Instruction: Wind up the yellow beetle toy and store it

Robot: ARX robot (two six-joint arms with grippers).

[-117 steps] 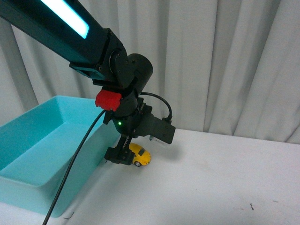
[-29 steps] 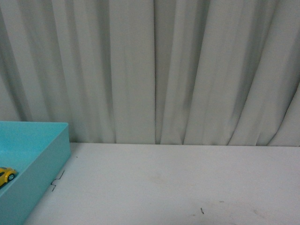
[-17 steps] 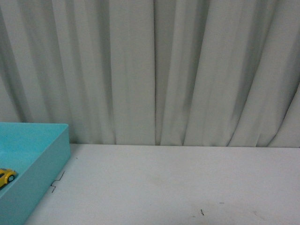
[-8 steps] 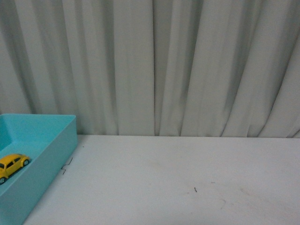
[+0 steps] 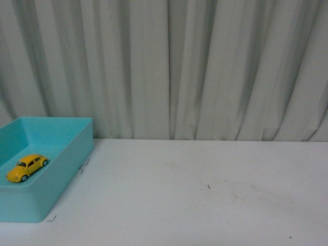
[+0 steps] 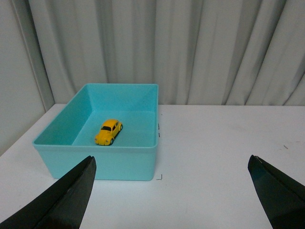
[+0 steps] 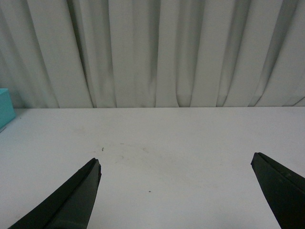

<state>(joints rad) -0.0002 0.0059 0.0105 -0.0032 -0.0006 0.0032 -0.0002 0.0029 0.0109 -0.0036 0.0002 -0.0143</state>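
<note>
Only the turquoise bin [image 5: 72, 169] rises from the white table [image 5: 205, 205], at its left.

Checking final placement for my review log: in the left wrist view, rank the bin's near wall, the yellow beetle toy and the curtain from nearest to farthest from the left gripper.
1. Bin's near wall, just beyond the left gripper.
2. Yellow beetle toy, on the bin floor.
3. Curtain, behind the table.

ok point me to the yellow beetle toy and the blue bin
yellow beetle toy [image 6: 108, 131], left wrist view, on its roof
blue bin [image 6: 116, 166], left wrist view, on its near outer wall
</note>
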